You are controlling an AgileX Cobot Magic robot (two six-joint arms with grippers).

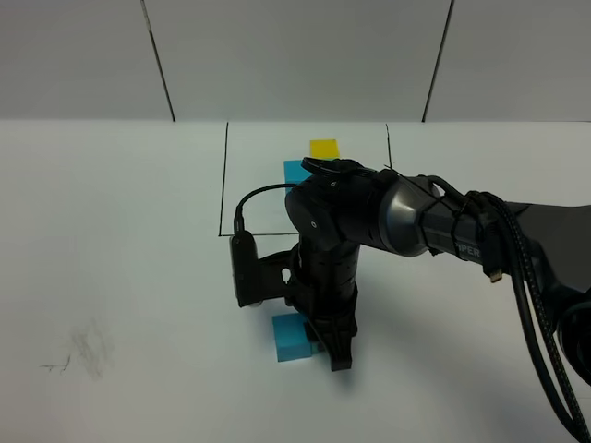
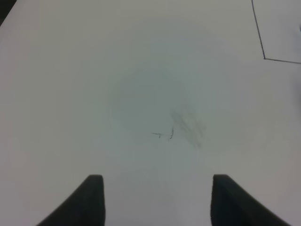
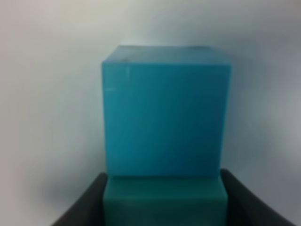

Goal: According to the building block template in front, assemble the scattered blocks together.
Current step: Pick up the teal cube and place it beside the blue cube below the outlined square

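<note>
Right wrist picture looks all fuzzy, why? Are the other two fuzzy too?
Right wrist view: the sky-blue cube sits very near the lens, so its edges are soft; the teal-green cube, even nearer, is blurrier. Left wrist view: the dark tool fingers are out of focus, the grey smudge slightly soft. Exterior high view: sharp, evenly lit, no glare.

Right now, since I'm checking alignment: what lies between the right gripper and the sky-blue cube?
The teal-green cube, held in the right gripper, butts against the sky-blue cube; the right wrist view shows it.
</note>
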